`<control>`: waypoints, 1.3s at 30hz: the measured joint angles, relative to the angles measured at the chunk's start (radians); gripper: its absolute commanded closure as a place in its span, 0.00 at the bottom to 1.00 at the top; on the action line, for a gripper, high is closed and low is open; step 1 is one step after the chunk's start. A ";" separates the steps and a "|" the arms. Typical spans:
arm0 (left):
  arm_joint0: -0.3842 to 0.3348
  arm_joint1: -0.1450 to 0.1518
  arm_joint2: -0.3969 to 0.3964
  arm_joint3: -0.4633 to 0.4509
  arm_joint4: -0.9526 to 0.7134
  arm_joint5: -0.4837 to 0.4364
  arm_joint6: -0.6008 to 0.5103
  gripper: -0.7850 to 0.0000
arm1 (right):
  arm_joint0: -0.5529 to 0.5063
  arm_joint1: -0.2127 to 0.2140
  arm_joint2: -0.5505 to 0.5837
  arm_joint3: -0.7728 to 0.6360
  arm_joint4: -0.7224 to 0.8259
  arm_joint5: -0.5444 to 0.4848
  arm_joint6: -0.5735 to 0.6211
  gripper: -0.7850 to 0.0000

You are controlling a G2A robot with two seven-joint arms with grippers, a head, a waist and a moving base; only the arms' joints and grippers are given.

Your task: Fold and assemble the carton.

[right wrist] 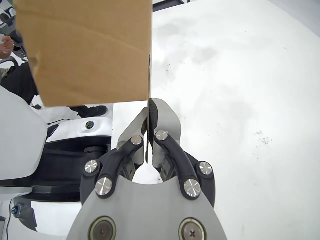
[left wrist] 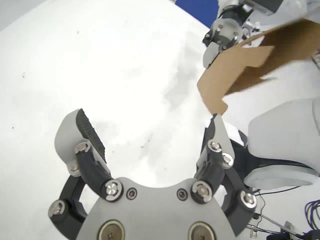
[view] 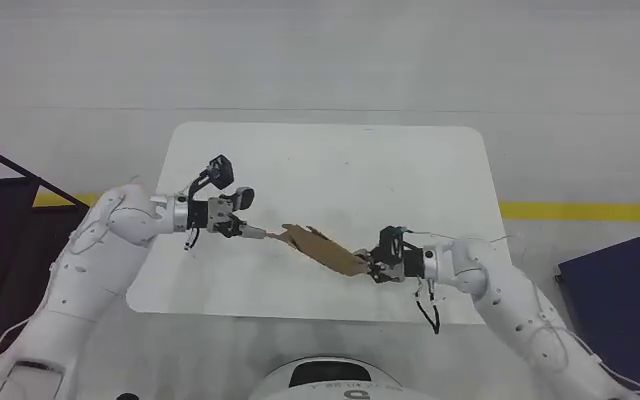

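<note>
1. Plainly, the carton point(view: 322, 249) was a flattened brown cardboard blank. In the top view its long axis ran at a slant across the near half of the white bench point(view: 330, 160), from the left hand point(view: 252, 231) down toward the right hand point(view: 372, 264).
2. It showed from above as a narrow strip, so its broad faces were tipped rather than lying flat on the bench.
3. The carton point(right wrist: 85, 38) spanned the gap between the two hands. One end met the right hand and the other end reached the tip of the left hand.
4. The right hand point(right wrist: 149, 116) was clamped tight on a thin edge of the carton. The board was pinched between its two fingers, and the broad panel stood out beyond the fingertips point(right wrist: 162, 108).
5. The left hand point(left wrist: 150, 131) was spread wide, with nothing between its ribbed pads point(left wrist: 91, 136).
6. One left fingertip point(left wrist: 219, 128) sat right at a small notched corner of the carton point(left wrist: 237, 76). Whether the two actually touched could not be told.
7. The right hand also showed in the left wrist view, at the carton's far end.
</note>
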State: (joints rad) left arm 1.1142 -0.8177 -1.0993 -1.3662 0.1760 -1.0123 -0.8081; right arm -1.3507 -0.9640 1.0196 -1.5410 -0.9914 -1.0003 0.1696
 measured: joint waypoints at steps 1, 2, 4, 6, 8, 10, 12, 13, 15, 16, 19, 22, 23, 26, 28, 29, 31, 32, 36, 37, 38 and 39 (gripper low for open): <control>-0.009 0.010 0.016 0.010 -0.057 0.000 0.000 0.00 | -0.003 0.002 0.006 0.000 0.001 -0.006 0.000 1.00; -0.018 0.019 0.030 0.018 -0.111 0.000 0.000 0.00 | -0.005 0.004 0.010 0.001 0.003 -0.010 0.001 1.00; -0.028 0.027 0.043 0.025 -0.185 0.000 0.000 0.00 | -0.007 0.006 0.027 0.001 0.015 0.005 -0.009 1.00; -0.027 0.027 0.042 0.024 -0.175 0.000 0.000 0.00 | -0.011 0.006 0.044 -0.007 0.020 0.054 -0.036 1.00; -0.027 0.026 0.041 0.024 -0.167 0.000 0.000 0.00 | -0.012 0.006 0.045 -0.008 0.020 0.056 -0.037 1.00; -0.027 0.026 0.041 0.024 -0.166 0.000 0.000 0.00 | -0.012 0.006 0.044 -0.008 0.019 0.051 -0.035 1.00; -0.024 0.026 0.043 0.021 -0.171 0.001 0.004 0.00 | -0.012 0.005 0.044 -0.008 0.019 0.051 -0.035 1.00; -0.016 0.024 0.047 0.013 -0.185 0.001 0.014 0.00 | -0.012 0.005 0.044 -0.008 0.019 0.051 -0.035 1.00; -0.003 0.024 0.059 0.010 -0.259 0.000 0.017 0.00 | -0.013 0.005 0.041 -0.011 0.017 0.057 -0.032 1.00; -0.004 0.026 0.061 0.019 -0.297 0.000 0.008 0.00 | -0.014 0.004 0.035 -0.015 0.017 0.058 -0.029 1.00; -0.017 0.034 0.090 0.017 -0.413 0.006 -0.007 0.00 | -0.004 0.003 0.014 -0.018 0.031 0.003 -0.014 1.00; -0.042 0.052 0.135 -0.010 -0.456 0.019 -0.019 0.00 | 0.013 0.001 -0.010 -0.015 0.052 -0.014 0.015 1.00; -0.051 0.057 0.149 -0.017 -0.460 0.021 -0.021 0.00 | 0.018 0.001 -0.018 -0.016 0.061 -0.013 0.024 1.00; -0.082 0.075 0.191 -0.013 -0.451 0.009 -0.010 0.00 | 0.036 0.002 -0.049 -0.018 0.108 -0.012 0.051 1.00; -0.099 0.085 0.225 -0.012 -0.451 0.000 0.000 0.00 | 0.051 0.005 -0.075 -0.018 0.150 -0.012 0.071 1.00; -0.107 0.089 0.241 -0.017 -0.456 -0.001 0.001 0.00 | 0.058 0.007 -0.089 -0.018 0.171 -0.012 0.082 1.00; -0.122 0.100 0.280 -0.039 -0.474 0.000 0.000 0.00 | 0.079 0.013 -0.127 -0.013 0.231 -0.012 0.110 1.00; -0.128 0.105 0.297 -0.050 -0.484 0.000 0.000 0.00 | 0.092 0.016 -0.144 -0.007 0.260 -0.012 0.126 1.00; -0.158 0.135 0.353 -0.070 -0.537 0.000 0.000 0.00 | 0.156 0.026 -0.214 0.026 0.376 -0.012 0.189 1.00; -0.164 0.142 0.361 -0.070 -0.543 0.000 0.000 0.00 | 0.168 0.027 -0.226 0.030 0.395 -0.012 0.198 1.00; -0.168 0.147 0.369 -0.070 -0.548 0.000 0.000 0.00 | 0.179 0.029 -0.238 0.033 0.411 -0.012 0.204 1.00; -0.172 0.155 0.382 -0.075 -0.550 0.000 0.000 0.00 | 0.192 0.031 -0.253 0.034 0.428 -0.012 0.211 1.00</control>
State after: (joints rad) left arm 0.9417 -0.6629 -0.7171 -1.4416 -0.3742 -1.0123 -0.8081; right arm -1.1590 -0.9332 0.7670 -1.5067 -0.5630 -1.0123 0.3804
